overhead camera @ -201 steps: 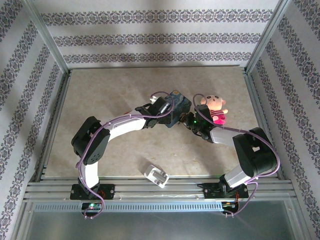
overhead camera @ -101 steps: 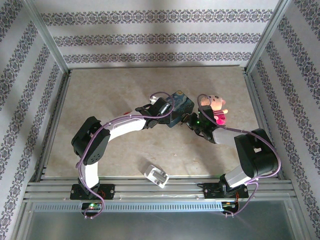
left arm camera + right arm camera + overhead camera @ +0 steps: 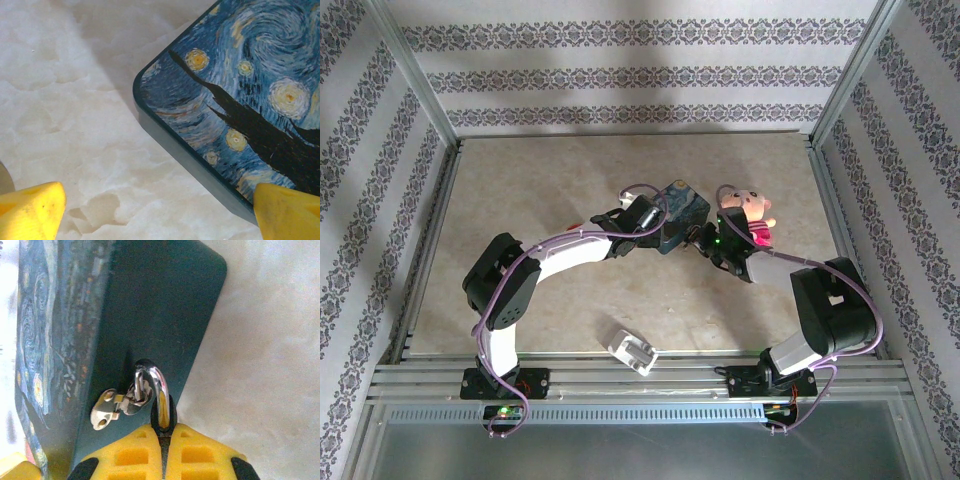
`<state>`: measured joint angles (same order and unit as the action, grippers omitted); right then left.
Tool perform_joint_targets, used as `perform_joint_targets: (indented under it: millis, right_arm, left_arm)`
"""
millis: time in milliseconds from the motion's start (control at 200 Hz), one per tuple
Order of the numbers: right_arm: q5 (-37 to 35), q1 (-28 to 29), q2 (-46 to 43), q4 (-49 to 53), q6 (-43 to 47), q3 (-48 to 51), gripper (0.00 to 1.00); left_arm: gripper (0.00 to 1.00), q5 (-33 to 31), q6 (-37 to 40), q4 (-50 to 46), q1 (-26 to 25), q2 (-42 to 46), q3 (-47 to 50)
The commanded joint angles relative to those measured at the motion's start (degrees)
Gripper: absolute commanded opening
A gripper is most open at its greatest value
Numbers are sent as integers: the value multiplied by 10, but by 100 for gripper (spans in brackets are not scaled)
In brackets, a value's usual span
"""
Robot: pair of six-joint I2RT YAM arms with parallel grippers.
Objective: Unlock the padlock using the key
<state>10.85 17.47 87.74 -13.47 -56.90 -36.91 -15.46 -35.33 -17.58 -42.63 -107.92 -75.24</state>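
The padlock [image 3: 161,390] hangs by its silvery shackle from the metal hasp [image 3: 107,410] on the dark side of the blue painted tin [image 3: 75,330]. My right gripper [image 3: 163,432] is shut on the padlock's dark body, whose top edge pokes out between the yellow fingers [image 3: 200,455]. My left gripper [image 3: 160,220] stands open, its fingertips [image 3: 30,210] wide apart over the table beside the tin's corner [image 3: 225,100]. From above, the tin [image 3: 684,208] sits between the left gripper [image 3: 660,228] and the right gripper [image 3: 698,238]. The key is out of view.
A pink plush toy [image 3: 748,215] lies just right of the tin, beside the right wrist. A white blocky plug [image 3: 633,350] rests near the table's front edge. Metal frame rails and patterned walls enclose the marbled tabletop [image 3: 550,180].
The tin has shifted slightly right and turned a little. The right wrist has edged to the right with it. The left arm has barely moved.
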Motion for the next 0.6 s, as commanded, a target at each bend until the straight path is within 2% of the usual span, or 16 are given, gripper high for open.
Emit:
perform_joint_targets:
  millis: [0,70,210,385,595]
  right_arm:
    - [-114,8,-16,61,80,-28,0]
    - [-104,3,-18,27,55,-6,0]
    - [-11,-27,-1,-68,-1,14,0]
    - [111,-37,0,-43,12,-22,0]
    - [266,-33,-10,-50,28,-5,0]
  left_arm:
    - [95,-16,10,-87,13,-19,29]
    - [95,-16,10,-87,15,-19,30]
    - [94,-15,10,-89,18,-19,35]
    - [94,-14,11,-89,25,-14,40]
    - [94,-27,23,-84,40,11,54]
